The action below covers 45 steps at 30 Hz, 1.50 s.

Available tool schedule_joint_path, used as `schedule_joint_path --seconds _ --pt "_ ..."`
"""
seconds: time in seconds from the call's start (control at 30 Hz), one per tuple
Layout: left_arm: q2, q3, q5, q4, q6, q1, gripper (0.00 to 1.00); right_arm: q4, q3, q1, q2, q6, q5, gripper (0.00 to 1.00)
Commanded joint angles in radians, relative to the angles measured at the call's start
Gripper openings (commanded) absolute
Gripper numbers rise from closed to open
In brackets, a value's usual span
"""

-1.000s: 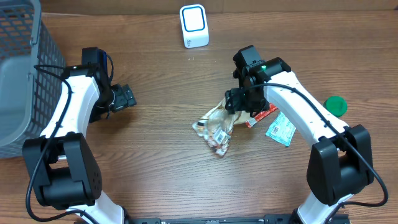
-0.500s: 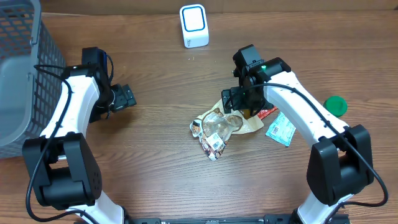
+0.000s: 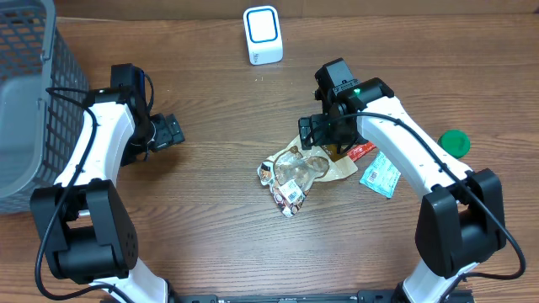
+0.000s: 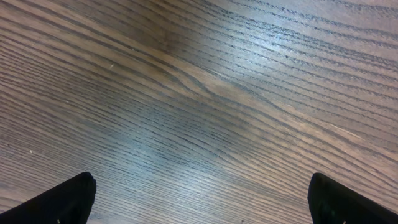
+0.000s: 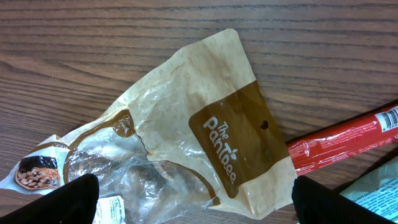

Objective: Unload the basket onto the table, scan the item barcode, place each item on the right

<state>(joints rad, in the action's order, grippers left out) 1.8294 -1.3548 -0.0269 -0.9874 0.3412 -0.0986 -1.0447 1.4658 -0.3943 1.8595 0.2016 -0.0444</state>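
Wood-grain table (image 3: 219,227), both my arms out over it. Grey mesh basket (image 3: 25,101) at the far left edge, partly out of frame. Left claw (image 3: 173,130) sits near the basket side, low over bare wood; in the wrist view its two tips (image 4: 199,199) show at the bottom corners, spread wide, nothing between them. Right claw (image 3: 316,135) hangs over the upper end of the snack bag (image 3: 303,172), jaws also spread wide and pinching nothing. The bag lies crumpled on the table right of centre, brown paper with a clear window, "The Pantree" printed on the brown panel (image 5: 230,149). White label at its lower end, too small to read. White scanner (image 3: 262,34) stands at the far edge, well apart from the bag. Teal packet (image 3: 380,177) just right of the bag. Red stick packet (image 3: 360,153) touching the bag's right edge. Green round lid (image 3: 454,141) farther right, alone.
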Motion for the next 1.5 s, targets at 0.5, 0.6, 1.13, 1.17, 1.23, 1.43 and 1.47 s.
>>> schedule_joint_path --seconds 0.5,0.6,1.13,1.17,1.23,1.43,1.47 --pt "0.008 -0.015 0.005 0.001 0.006 0.002 1.0 0.004 -0.007 -0.005 -0.09 0.001 0.01 1.0" --pt "0.008 -0.015 0.005 0.001 0.006 0.002 1.0 0.004 -0.007 -0.005 -0.153 0.001 0.01 1.0" --pt "0.008 -0.015 0.005 0.001 0.006 0.002 1.0 0.003 -0.007 -0.003 -0.575 0.001 0.01 1.0" --pt "0.008 -0.015 0.005 0.001 0.006 0.002 1.0 0.003 -0.007 -0.003 -0.595 0.001 0.01 1.0" --pt "0.008 -0.015 0.005 0.001 0.006 0.002 1.0 0.003 -0.007 -0.003 -0.642 0.001 0.01 1.0" --pt "0.008 -0.015 0.005 0.001 0.006 0.002 1.0 0.003 -0.007 -0.003 -0.782 0.001 0.01 1.0" --pt "0.008 -0.015 0.005 0.001 0.006 0.002 1.0 0.003 -0.007 -0.003 -0.811 0.001 0.01 1.0"
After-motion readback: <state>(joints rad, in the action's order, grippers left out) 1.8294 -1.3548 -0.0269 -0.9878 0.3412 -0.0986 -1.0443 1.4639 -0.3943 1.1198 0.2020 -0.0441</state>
